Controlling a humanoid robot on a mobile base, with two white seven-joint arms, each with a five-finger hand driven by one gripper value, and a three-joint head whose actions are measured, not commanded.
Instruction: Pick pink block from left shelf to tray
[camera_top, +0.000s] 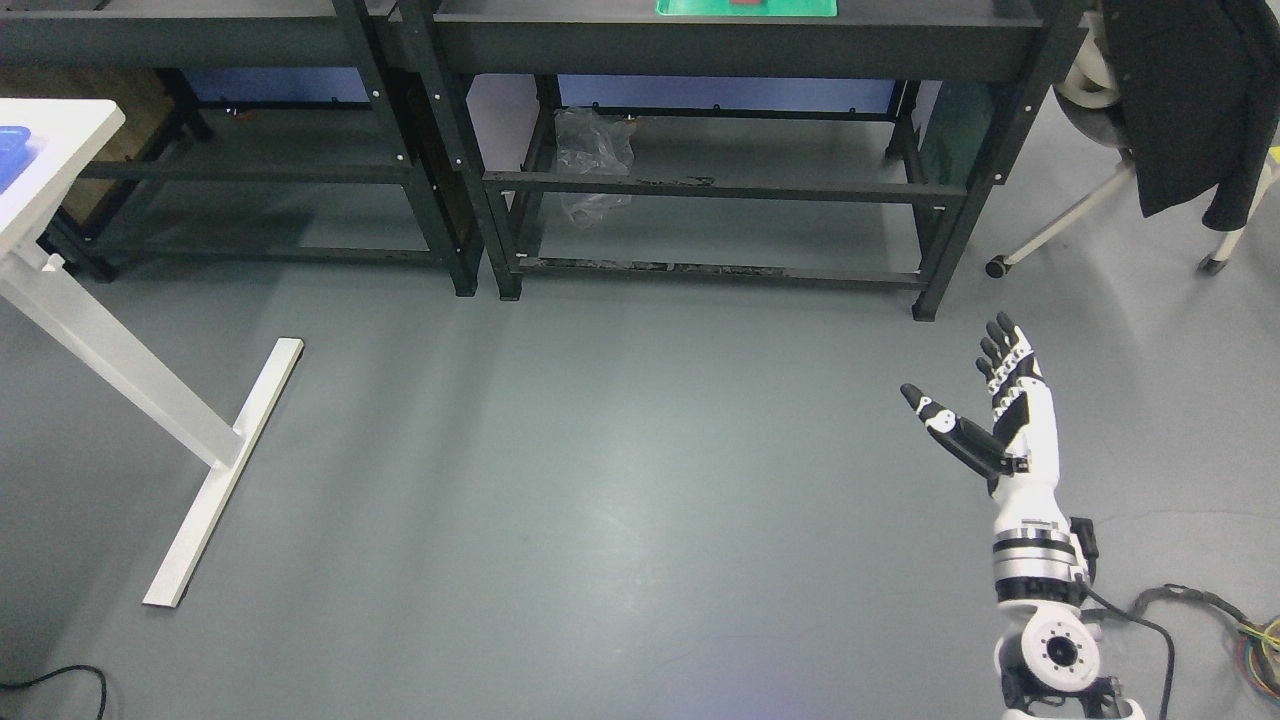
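Observation:
My right hand (965, 385) is raised over the grey floor at the lower right, fingers spread and thumb out, holding nothing. It is well in front of the right black shelf (735, 45). On that shelf's top at the upper edge lies a green tray (700, 8) with a small reddish object (745, 3) on it, mostly cut off. The left black shelf (200, 40) shows no pink block in this view. My left hand is out of sight.
A white table (50, 150) with a blue tray (15, 150) on it stands at the left, its leg and foot (225, 470) reaching onto the floor. A crumpled plastic bag (592, 160) sits under the right shelf. A chair with a dark jacket (1190, 100) is at the right; cables (1200, 610) lie at the lower right.

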